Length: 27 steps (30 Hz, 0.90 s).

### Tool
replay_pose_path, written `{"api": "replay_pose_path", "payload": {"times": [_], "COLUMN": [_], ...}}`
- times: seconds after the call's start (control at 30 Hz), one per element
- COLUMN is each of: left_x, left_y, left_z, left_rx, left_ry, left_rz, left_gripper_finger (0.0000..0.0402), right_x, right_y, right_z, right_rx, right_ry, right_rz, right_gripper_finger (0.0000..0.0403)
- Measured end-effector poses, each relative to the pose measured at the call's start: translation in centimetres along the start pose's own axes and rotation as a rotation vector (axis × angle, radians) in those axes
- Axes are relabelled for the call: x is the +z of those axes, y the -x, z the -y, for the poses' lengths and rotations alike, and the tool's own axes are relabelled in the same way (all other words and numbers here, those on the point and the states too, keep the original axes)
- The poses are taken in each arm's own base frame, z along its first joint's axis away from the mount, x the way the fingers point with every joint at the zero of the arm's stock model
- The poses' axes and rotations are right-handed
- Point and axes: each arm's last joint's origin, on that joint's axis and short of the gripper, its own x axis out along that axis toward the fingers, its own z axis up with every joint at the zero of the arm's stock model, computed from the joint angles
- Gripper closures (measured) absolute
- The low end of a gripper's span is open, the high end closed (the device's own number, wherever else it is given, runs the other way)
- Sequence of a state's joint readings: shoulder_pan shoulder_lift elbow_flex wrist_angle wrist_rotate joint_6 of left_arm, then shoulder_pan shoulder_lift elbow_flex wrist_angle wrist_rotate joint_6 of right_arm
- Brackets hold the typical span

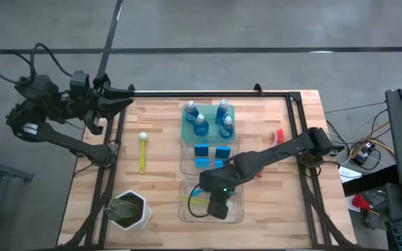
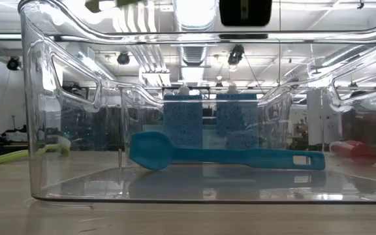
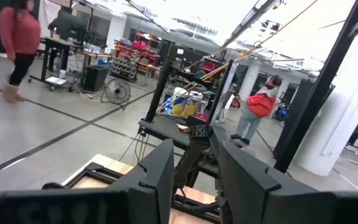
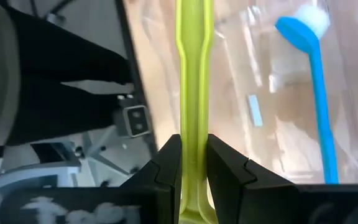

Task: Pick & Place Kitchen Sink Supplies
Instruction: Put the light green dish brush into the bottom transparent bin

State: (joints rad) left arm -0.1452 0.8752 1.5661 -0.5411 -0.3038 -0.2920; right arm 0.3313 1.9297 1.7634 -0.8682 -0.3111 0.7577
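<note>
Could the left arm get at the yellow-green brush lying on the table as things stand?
Probably yes. That yellow-green brush lies alone on bare wood on the left arm's side, nothing over or against it. The left gripper is parked off the table's far left corner, empty, so it would need to swing in; reach looks plausible, not certain.

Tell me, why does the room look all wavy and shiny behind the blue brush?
Low view: the camera looks through the clear bin, whose curved walls bend the room and catch ceiling-light glare above the blue brush. Right wrist view: the yellow-green handle held in the jaws is close and soft-edged.
</note>
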Motion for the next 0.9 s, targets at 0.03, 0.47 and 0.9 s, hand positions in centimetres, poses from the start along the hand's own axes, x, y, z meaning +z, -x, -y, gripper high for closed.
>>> {"api": "replay_pose_path", "payload": {"times": [0.03,0.47,0.9], "left_x": [0.1,0.2,0.2], "left_y": [0.1,0.5,0.4], "left_z": [0.0,-0.1,-0.1], "left_rx": [-0.001,-0.004,-0.003], "left_ry": [0.001,0.006,0.0], "left_rz": [0.003,0.011,0.009], "left_gripper_finger": [0.028,0.028,0.028], "right_x": [0.0,0.1,0.1], "right_y": [-0.4,-4.9,-8.9], "right_z": [0.1,2.2,4.2], "right_rx": [-0.01,-0.158,-0.241], "right_ry": [-0.003,0.043,0.049], "right_rz": [-0.011,-0.099,-0.184], "right_gripper_finger": [0.0349,0.0349,0.0349]}}
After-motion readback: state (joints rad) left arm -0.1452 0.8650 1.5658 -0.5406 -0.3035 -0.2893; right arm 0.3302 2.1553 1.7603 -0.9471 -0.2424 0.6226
